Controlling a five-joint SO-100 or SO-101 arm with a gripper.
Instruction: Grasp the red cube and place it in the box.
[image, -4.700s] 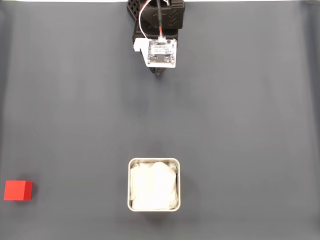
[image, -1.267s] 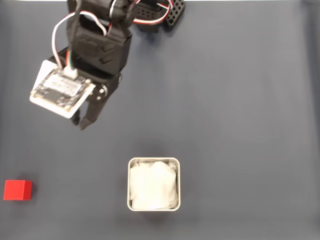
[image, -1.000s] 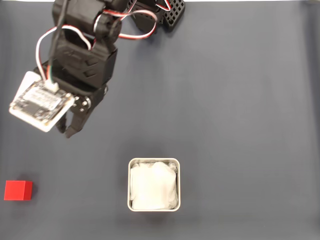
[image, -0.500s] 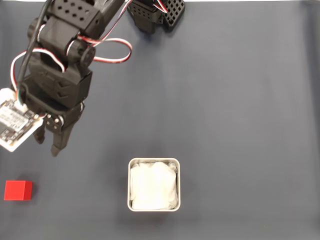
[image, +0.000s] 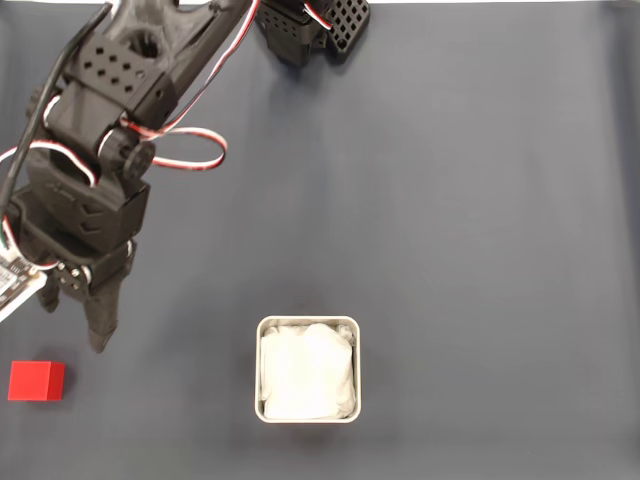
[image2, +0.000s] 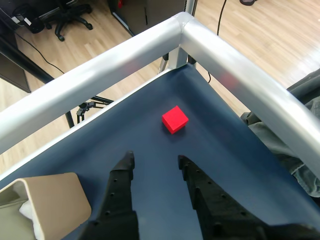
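The red cube (image: 36, 381) lies on the dark mat near the lower left edge of the fixed view. My gripper (image: 72, 324) hovers just above and to the right of it there, apart from it, open and holding nothing. In the wrist view the red cube (image2: 175, 119) sits ahead of my gripper (image2: 155, 159), beyond the gap between the black fingers (image2: 122, 172). The box (image: 308, 369), with its pale rim and white lining, stands at the lower centre of the fixed view. The wrist view has the box (image2: 52, 202) at the lower left.
The arm's black base (image: 310, 25) sits at the top edge of the mat. In the wrist view a silver rail (image2: 215, 55) frames the table corner just past the cube, and grey cloth (image2: 305, 105) lies beyond it on the right.
The arm has swung from the top centre to the left and down the fixed view, bringing the gripper close to the red cube. Cube and box have not moved.
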